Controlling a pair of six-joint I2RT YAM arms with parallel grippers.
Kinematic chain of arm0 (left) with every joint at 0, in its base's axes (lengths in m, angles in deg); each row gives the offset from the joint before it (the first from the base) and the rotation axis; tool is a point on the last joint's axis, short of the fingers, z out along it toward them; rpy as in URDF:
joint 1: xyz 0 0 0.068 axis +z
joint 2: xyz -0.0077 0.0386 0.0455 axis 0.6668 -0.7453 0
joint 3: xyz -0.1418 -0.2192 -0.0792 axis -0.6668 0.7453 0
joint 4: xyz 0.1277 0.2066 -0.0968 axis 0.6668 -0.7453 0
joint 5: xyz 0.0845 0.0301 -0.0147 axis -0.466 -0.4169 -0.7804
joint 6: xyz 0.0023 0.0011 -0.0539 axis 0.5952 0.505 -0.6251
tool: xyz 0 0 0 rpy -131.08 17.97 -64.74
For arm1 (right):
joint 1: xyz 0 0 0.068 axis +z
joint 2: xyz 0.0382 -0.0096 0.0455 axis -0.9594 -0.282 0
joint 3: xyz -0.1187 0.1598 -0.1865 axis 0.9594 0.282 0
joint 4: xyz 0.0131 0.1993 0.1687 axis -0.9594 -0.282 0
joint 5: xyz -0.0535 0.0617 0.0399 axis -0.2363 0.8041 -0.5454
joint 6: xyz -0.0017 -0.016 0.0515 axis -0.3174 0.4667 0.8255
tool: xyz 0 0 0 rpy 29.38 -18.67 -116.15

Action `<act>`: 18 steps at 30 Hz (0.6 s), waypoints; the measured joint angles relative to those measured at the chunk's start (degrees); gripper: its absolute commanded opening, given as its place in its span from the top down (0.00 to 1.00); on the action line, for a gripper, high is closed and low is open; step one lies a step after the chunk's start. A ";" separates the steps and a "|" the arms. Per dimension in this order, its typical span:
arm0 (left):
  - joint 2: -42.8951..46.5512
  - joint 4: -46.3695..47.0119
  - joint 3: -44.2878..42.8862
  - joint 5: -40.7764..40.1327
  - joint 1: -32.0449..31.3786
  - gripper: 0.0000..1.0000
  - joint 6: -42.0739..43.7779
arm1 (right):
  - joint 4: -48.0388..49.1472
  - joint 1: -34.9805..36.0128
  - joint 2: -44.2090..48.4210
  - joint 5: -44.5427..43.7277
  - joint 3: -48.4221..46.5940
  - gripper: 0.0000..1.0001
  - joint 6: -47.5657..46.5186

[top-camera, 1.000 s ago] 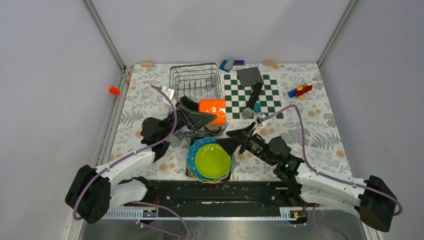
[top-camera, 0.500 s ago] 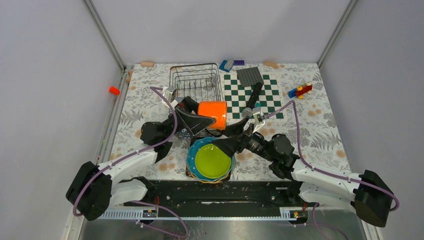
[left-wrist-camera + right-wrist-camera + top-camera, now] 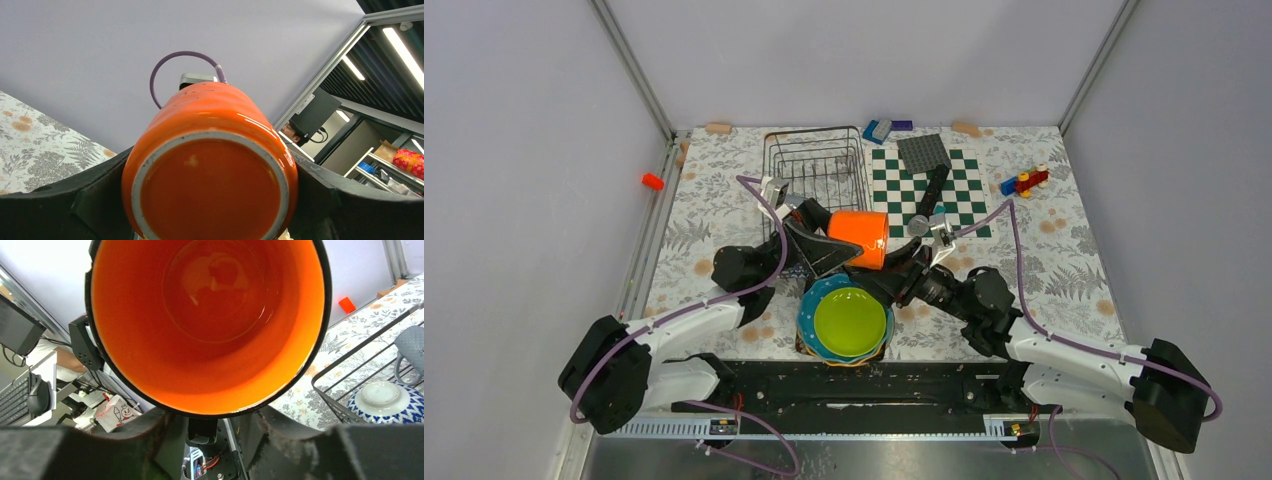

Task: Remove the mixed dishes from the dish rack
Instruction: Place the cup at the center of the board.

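Top external: my left claw (image 3: 829, 243) clamps the mug (image 3: 861, 238), which lies on its side between the rack (image 3: 816, 150) and the plates (image 3: 809, 300). The plates are stacked, with the lime one on top. My right claw (image 3: 886, 272) sits at the mug's right end, over the far edge of the plates.

Left wrist: the mug's base faces me and fills the gap between my two fingers (image 3: 95, 200), which press on its sides.

Right wrist: the mug's open mouth faces me, its rim just above my fingers (image 3: 125, 445). I cannot tell whether they grip it. At the right edge I see a rack corner, an upturned blue-patterned bowl (image 3: 387, 402) and a grey cup (image 3: 412, 342).
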 measured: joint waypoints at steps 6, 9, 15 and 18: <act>0.00 0.76 -0.04 -0.24 0.04 0.02 1.73 | -0.28 0.11 -0.04 0.63 0.00 0.95 0.92; 0.02 -0.17 -0.24 0.11 0.02 0.01 2.69 | -1.95 0.11 0.85 0.02 0.07 1.00 0.59; 2.45 -10.99 -0.76 0.04 -0.61 0.01 8.17 | -6.01 0.11 5.66 -3.56 3.28 1.00 -0.26; 5.64 -17.92 -0.63 -0.50 -1.29 0.01 11.47 | -8.57 0.28 10.23 -6.38 5.44 1.00 -1.42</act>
